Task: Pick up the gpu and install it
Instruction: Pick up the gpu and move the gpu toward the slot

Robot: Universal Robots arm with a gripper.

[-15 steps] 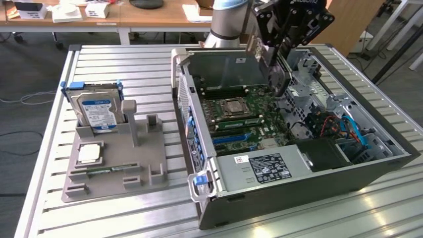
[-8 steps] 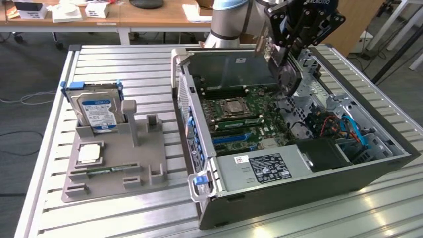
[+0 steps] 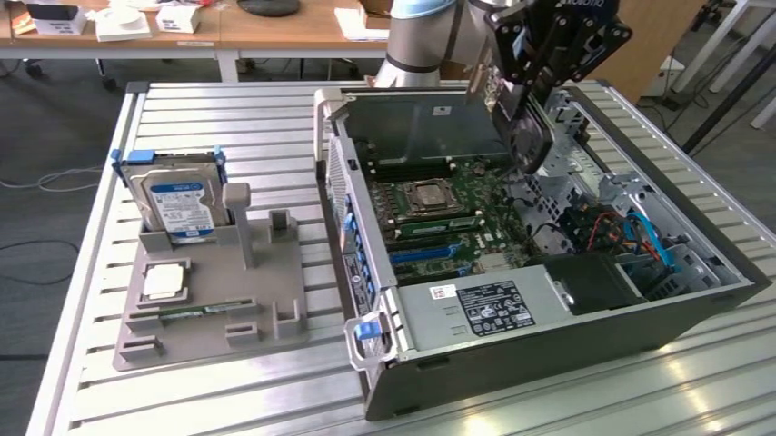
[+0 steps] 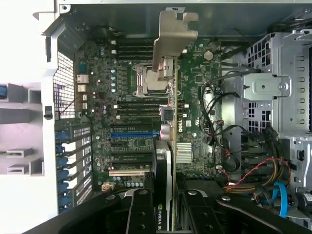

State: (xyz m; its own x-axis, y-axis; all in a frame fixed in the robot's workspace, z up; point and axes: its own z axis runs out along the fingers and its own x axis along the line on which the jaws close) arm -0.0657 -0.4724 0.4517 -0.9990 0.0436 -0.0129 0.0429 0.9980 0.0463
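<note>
1. Exterior view: the tool (image 3: 530, 98) hangs high over the open computer case (image 3: 546, 354). Its jaws are partly closed and pinch the gpu (image 3: 532, 141). The card hangs on its edge, a bit tilted, above the green board (image 3: 479, 186). It is not in a slot yet.
2. Held thin side down like this, the card can fit between the case walls.
3. On the table (image 3: 231, 118), at the exterior view's left, a grey holder (image 3: 279, 291) keeps the hard drive (image 3: 176, 204) standing up. It is well apart from the case.
4. Wrist view: the tool (image 4: 165, 207) grips the gpu (image 4: 163, 170) from both sides. The card looks like a thin line with its silvery bracket (image 4: 173, 44) at the far end. It runs across the long blue slot (image 4: 134, 134), not along it, so I think it is not lined up.
5. Things that could get in the way are a bunch of cables (image 4: 253, 175) and a metal cage (image 4: 265, 87) on one side of the card. The chip socket (image 4: 146, 80) sits under the bracket.
</note>
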